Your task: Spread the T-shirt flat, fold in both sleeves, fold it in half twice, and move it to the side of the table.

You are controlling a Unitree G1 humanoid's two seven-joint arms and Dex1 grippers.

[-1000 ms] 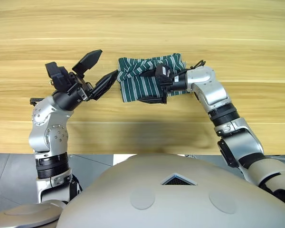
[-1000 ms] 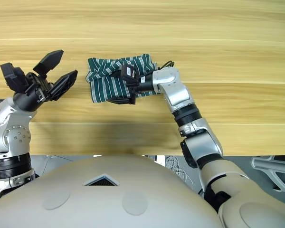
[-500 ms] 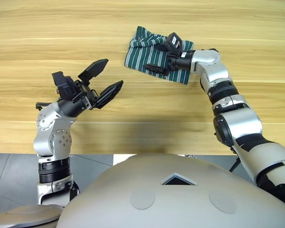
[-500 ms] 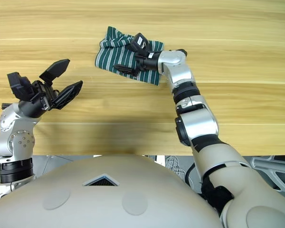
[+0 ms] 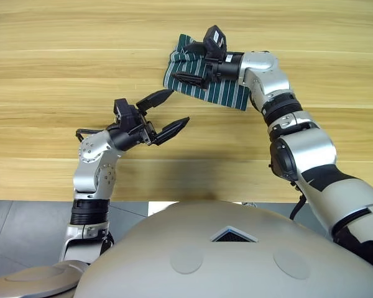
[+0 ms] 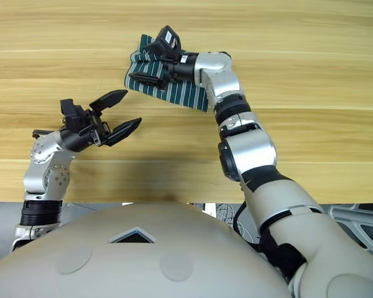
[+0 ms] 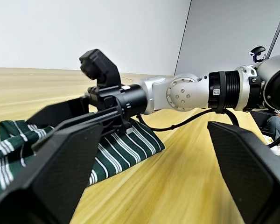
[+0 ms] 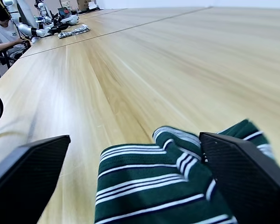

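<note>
T-shirt (image 5: 227, 94): folded striped packet, far centre of counter (image 5: 62, 62) | right gripper (image 5: 188, 67): spread wide over its left part, clasping nothing | left gripper (image 5: 177, 105): wide open, empty, near-left, well apart | my judgement: cloth light, limp, unfolds easily; I'd pinch all layers at one edge and slide.

The T-shirt (image 5: 222, 97) I am working on is dark green with thin white stripes, folded into a small thick packet. It lies on the wooden table (image 5: 62, 49), far out ahead of me, turned askew, its far corner rumpled.
</note>
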